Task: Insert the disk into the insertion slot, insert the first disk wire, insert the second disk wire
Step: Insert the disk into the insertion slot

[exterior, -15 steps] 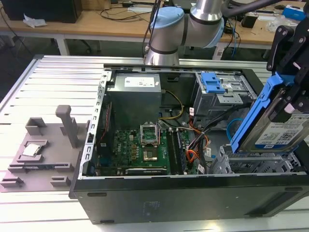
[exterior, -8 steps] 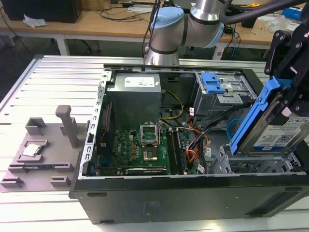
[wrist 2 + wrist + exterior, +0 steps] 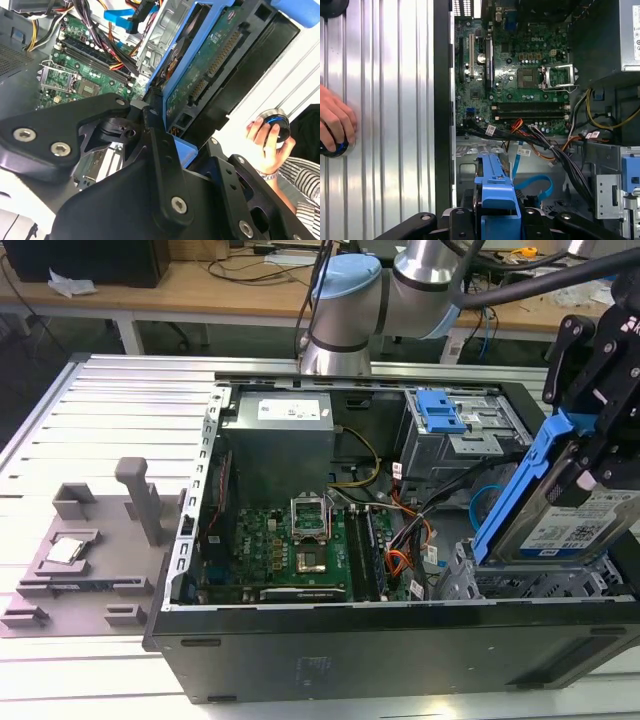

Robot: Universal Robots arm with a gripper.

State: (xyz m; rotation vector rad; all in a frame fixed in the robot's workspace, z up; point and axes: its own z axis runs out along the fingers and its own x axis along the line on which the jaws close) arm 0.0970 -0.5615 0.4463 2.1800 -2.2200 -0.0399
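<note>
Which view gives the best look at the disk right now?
The exterior view: the disk shows its labelled face and blue carrier, tilted above the insertion slot. The second wrist view shows its green circuit-board underside; the first wrist view, the carrier's blue end.

You've got a matt black gripper (image 3: pixel 588 472) there, dotted with shiny metal screws. The disk (image 3: pixel 578 528) looks like bare silver metal under a smooth white-and-blue paper label, and its carrier frame (image 3: pixel 515 490) is slick bright-blue plastic. The insertion slot (image 3: pixel 472 582) is dull grey perforated sheet metal, the second disk wire (image 3: pixel 540 177) is smooth light-blue plastic, and the table (image 3: pixel 110 410) is ribbed, brushed-looking metal.
</note>
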